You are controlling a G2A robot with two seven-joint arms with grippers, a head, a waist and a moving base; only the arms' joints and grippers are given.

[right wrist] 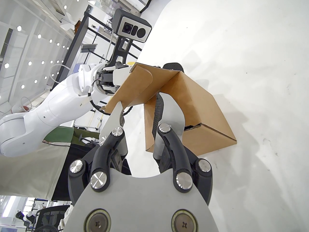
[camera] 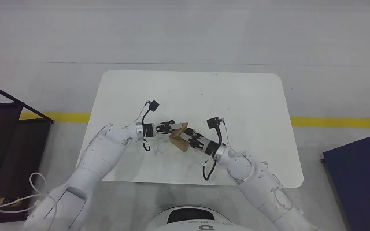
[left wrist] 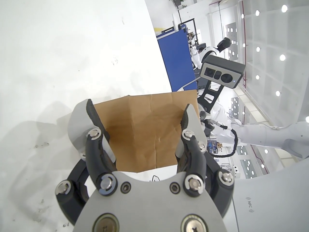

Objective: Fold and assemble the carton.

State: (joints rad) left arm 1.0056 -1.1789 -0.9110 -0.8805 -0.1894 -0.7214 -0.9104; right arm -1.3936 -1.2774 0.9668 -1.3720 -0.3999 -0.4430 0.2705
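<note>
Carton (camera: pixel 182 138): you have brown cardboard on the near middle of the table, between the two grippers. It looks raised into an open sleeve, one long side down on the surface.
Carton, done: by my reading, the body creases are folded and the walls stand.
Carton, left: you still appear to have both ends to close. The flap (right wrist: pixel 135 88) sticks out loose, and no end looks tucked.
Left gripper (left wrist: pixel 138 106): fingers apart at the carton, one on either side of a panel. You cannot tell whether they press it.
Right gripper (right wrist: pixel 138 100): fingers apart at the carton, with a carton wall edge between them.
Floor (camera: pixel 173 34): pale grey, crossed by a yellow line (camera: pixel 329 121) that runs under the table.
Table (camera: pixel 243 92): white, with rounded corners and a matte top.
Blue panel (camera: pixel 352 167): beside the table's right edge.
Dark cart (camera: pixel 17 133): well apart, on the left.
Scuff marks (left wrist: pixel 41 146): small grey smudges scattered on the tabletop.
</note>
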